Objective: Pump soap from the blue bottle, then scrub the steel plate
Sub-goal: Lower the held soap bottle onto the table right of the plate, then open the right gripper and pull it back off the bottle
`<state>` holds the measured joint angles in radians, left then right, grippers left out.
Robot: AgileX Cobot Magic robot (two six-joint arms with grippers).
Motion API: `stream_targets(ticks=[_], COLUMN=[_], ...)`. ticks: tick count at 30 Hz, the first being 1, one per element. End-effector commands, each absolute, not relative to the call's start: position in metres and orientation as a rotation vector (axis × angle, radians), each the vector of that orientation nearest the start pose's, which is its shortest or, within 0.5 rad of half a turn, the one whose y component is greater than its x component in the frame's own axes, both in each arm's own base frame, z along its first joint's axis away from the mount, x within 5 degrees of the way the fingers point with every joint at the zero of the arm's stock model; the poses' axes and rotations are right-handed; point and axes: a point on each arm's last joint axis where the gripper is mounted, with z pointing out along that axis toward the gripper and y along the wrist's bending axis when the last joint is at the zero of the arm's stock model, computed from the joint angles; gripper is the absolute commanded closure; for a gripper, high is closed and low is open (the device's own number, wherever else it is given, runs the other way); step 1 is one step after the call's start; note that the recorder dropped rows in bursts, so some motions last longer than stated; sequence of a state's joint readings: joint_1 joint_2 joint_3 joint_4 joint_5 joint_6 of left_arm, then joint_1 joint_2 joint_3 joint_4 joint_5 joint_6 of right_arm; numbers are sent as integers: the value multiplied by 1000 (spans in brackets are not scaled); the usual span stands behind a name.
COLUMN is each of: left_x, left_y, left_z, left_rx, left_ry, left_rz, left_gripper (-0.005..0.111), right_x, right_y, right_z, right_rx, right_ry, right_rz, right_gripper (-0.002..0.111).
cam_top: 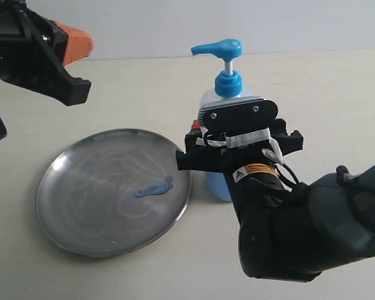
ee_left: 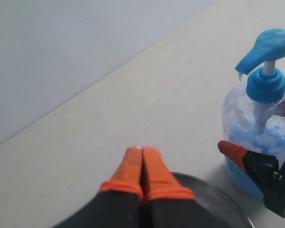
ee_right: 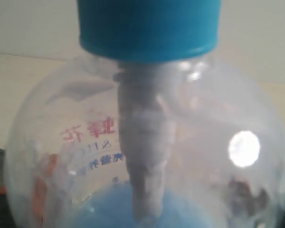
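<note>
1. Nearest, the right gripper (cam_top: 234,140), black with orange-tipped fingers (ee_left: 232,152), is spread wide and clasps the body of the tall clear plastic pump bottle with a bright blue head (cam_top: 228,81). The bottle stands upright on the pale table (cam_top: 312,94).
2. Just beside the bottle, to its left in the exterior view, lies the wide round grey steel plate (cam_top: 94,187) (its rim close to the bottle's base). A small smeared blob of light blue soap (cam_top: 153,187) sits on the plate toward the bottle's side.
3. Farthest from the bottle, the left gripper (ee_left: 142,164) hangs high at the upper left of the exterior view, its orange tips pressed together on nothing.
</note>
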<state>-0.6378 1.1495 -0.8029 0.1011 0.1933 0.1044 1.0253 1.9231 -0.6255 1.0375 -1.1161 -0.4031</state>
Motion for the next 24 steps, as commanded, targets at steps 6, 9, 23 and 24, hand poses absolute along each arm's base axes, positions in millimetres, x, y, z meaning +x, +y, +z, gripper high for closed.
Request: stream_targets(ticks=[6, 9, 23, 24], left_x=[200, 200, 200, 200], left_y=[-147, -147, -146, -146], left_z=[315, 315, 314, 314], left_rx=[802, 803, 804, 804], left_ry=[1855, 1857, 1859, 1859], left_rz=[-269, -268, -268, -268], left_gripper=[107, 107, 107, 107], right_x=[225, 224, 225, 225], right_y=[206, 204, 201, 201], right_z=[125, 124, 124, 125], right_rx=[-94, -40, -6, -4], right_ry=[1827, 1834, 1838, 1829], right_rz=[32, 51, 16, 13], right_gripper=[97, 71, 12, 12])
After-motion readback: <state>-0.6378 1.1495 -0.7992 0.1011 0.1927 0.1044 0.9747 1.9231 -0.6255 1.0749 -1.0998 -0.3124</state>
